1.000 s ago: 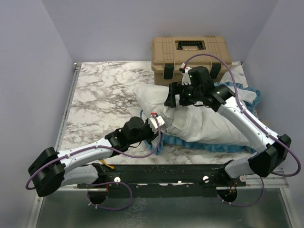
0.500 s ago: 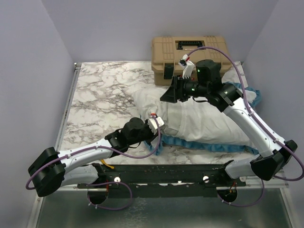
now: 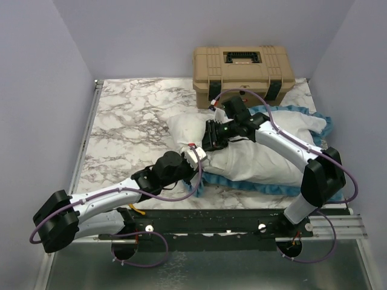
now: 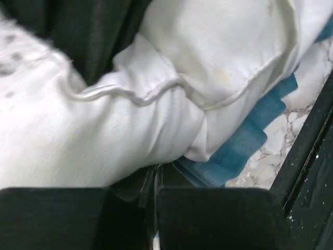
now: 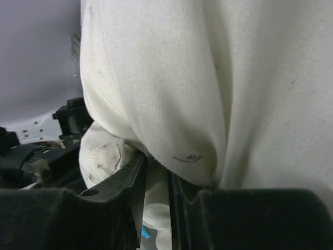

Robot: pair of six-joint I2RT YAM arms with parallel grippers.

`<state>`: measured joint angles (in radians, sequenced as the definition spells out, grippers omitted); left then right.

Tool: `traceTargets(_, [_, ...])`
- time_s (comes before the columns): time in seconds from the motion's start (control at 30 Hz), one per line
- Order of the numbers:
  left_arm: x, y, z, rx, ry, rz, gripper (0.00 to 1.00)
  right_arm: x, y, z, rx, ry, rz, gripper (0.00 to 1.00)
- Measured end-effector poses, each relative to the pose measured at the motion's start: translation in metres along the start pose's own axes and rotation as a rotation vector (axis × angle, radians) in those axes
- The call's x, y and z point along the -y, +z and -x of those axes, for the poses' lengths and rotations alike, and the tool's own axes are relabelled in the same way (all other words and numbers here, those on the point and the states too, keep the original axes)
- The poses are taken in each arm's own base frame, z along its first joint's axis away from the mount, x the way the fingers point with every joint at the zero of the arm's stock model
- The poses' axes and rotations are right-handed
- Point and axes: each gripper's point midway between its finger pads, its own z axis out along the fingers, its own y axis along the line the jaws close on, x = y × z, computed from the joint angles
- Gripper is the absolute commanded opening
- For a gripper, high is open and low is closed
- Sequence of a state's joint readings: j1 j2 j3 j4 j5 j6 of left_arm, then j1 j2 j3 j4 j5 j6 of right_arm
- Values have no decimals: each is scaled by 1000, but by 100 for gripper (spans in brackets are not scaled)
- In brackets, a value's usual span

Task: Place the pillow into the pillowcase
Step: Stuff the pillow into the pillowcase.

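From above, the pillow (image 3: 266, 151) lay across the marble table (image 3: 133, 121). The pillowcase (image 3: 266, 185) showed mostly as a blue frill under and behind it. The left claw (image 3: 198, 156) sat at the bundle's near-left corner, and the bulk stretched away to its right. The right claw (image 3: 211, 136) rested on the white cloth just beyond the left one, close beside it.

In the left wrist view, that claw's fingers were pressed shut. Hemmed white cloth and blue frill bunched right at the tips, so it appeared to pinch the pillowcase's edge. The plump white mass swelled just ahead, and bare marble lay off to the right.

In the right wrist view, the jaws stood nearly together on a fold of speckled white cloth, the pillow's by its look. The rest billowed straight ahead.

The pillow looked soft, light and bulky. It would likely sag and squash, and a shallow pinch of its cover might pull loose, so a deep bite at an end or corner seemed better. The limp case was probably best held at its hemmed mouth.
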<state>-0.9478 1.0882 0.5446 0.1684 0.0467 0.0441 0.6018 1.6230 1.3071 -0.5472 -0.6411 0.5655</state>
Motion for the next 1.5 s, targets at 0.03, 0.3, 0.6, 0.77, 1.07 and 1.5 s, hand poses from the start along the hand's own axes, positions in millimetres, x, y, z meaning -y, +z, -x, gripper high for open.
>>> traceTargets(0.03, [-2,-2,-2,-5,-15,18,0,4,1,-1,-5,1,-12,25])
traceTargets(0.3, [-23,-16,-7,-29,-139,181,0,57,8,4,13,-35,-286,22])
traceTargets(0.6, [-22,-19,1,-15,-184,187,0,96,3,18,40,-185,-609,23])
traceTargets(0.77, [-22,-12,13,-33,-185,179,0,81,17,10,2,-306,-541,25])
traceTargets(1.07, [-15,6,23,-128,-184,129,0,55,65,-21,-150,-265,-105,26])
traceTargets(1.5, [-2,1,37,-129,-182,49,0,52,71,-39,-278,-151,37,24])
